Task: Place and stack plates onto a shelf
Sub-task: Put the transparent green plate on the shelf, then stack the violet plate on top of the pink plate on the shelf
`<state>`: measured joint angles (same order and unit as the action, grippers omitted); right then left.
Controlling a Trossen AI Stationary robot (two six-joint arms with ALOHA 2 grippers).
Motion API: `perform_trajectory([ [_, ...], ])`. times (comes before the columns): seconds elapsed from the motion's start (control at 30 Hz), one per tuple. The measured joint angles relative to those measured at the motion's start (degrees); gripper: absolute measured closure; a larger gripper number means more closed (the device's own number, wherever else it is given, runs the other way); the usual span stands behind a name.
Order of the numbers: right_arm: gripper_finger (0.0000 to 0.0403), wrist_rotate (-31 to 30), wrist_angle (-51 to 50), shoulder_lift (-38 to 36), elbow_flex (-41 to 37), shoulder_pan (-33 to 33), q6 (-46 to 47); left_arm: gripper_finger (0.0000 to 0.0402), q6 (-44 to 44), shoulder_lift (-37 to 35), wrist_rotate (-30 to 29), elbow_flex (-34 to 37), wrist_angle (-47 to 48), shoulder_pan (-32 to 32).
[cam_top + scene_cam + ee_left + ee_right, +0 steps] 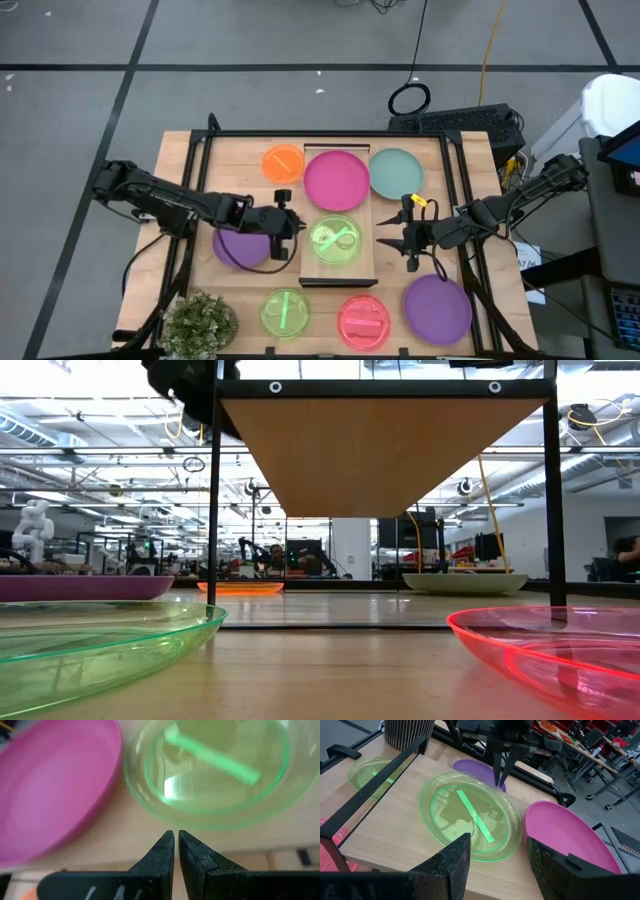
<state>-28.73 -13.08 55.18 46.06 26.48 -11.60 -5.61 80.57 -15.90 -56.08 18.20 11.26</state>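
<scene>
The shelf (311,268) is a raised light-wood board with dark bars at its ends. On it lie a magenta plate (335,178) and a translucent green plate (335,240), each flat on its base. My left gripper (299,226) is shut at the shelf's left edge, its tips (176,842) just short of the green plate's rim (200,822). My right gripper (397,232) is open and hovers off the shelf's right edge, facing the green plate (470,817) and the magenta plate (570,840).
On the tabletop around the shelf lie an orange plate (283,162), a teal plate (396,172), a purple plate (240,250) under my left arm, another purple plate (437,308), a green plate (284,310) and a pink-red plate (363,320). A potted plant (200,322) stands at the near left corner.
</scene>
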Motion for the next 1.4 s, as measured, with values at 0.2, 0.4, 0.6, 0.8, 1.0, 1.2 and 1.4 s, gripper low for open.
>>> perform_trajectory([
  [0.2,0.0229,0.00,-0.94,0.00,0.00,0.00,0.28,0.0369,0.15,-0.04,1.60,-0.02,-1.14,-0.32],
  [0.4,0.0229,0.00,-0.94,0.00,0.00,0.00,0.29,0.0369,0.12,0.62,3.09,0.00,-1.42,-0.32],
  [0.6,0.0229,0.00,-0.94,0.00,0.00,0.00,0.42,0.0369,-0.01,0.58,3.94,-0.04,-1.69,-0.32],
  [0.8,0.0229,0.00,-0.51,0.00,0.00,0.00,2.13,0.0369,-0.22,0.58,3.92,-0.04,-1.73,-0.32],
  [1.0,0.0229,-0.01,-0.38,0.00,0.00,0.00,7.14,0.0369,-0.99,-0.15,3.94,-0.04,-1.36,-0.03],
  [1.2,0.0229,-1.65,-1.20,0.00,1.57,0.53,9.21,0.0369,1.02,-3.66,3.90,-0.04,0.55,0.93],
  [1.4,0.0229,-5.74,-9.92,0.00,5.47,1.41,19.11,0.0369,5.30,-8.06,3.88,-0.05,1.36,2.66],
])
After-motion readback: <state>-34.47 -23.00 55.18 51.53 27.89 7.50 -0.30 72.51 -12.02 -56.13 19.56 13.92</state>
